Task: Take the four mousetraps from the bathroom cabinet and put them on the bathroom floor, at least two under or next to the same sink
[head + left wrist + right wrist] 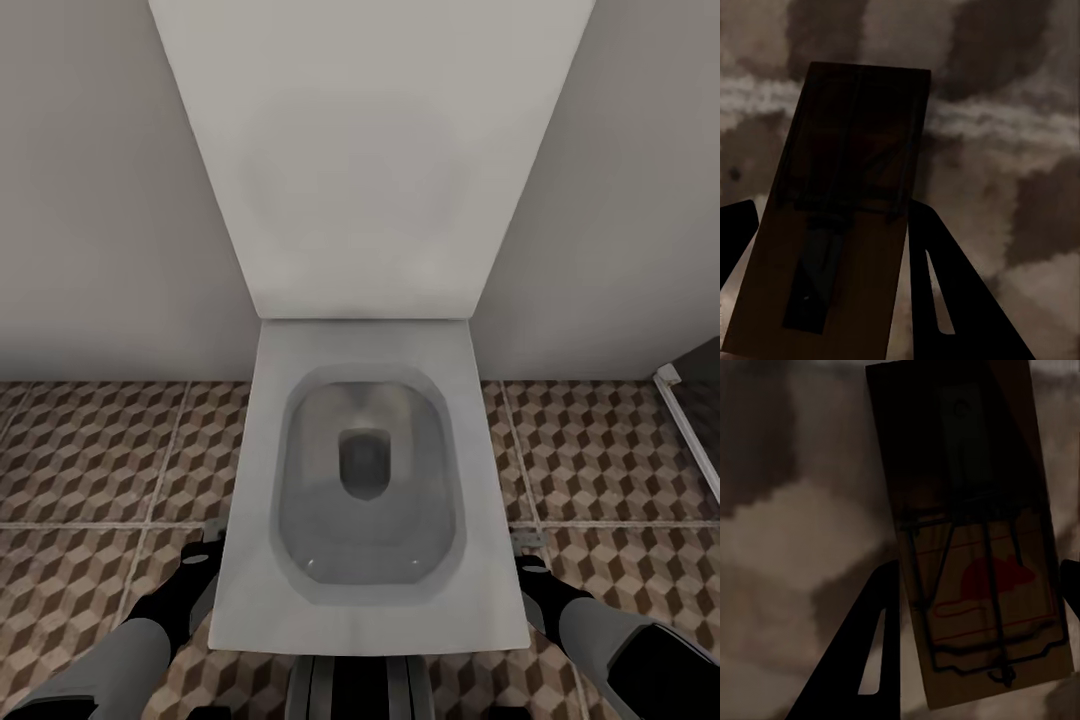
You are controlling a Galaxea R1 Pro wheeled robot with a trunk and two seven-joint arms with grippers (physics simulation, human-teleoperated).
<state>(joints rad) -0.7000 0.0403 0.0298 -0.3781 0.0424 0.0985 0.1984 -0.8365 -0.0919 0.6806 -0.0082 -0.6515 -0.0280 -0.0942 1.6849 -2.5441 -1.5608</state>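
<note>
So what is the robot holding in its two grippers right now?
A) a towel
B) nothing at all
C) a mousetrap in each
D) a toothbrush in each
C: each wrist view shows a flat wooden mousetrap between the fingers, the left mousetrap and the right mousetrap, which has a red mouse printed on it.

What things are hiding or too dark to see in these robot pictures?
- Head view: both dark grippers, left and right, are partly hidden behind the white rectangular toilet.
- Left wrist view: the flat brown wooden mousetrap is in shadow, so its metal parts barely show, and the picture's edge cuts off its end.
- Right wrist view: the wooden mousetrap with a red mouse print lies between the black fingers; its top is too dark.
</note>
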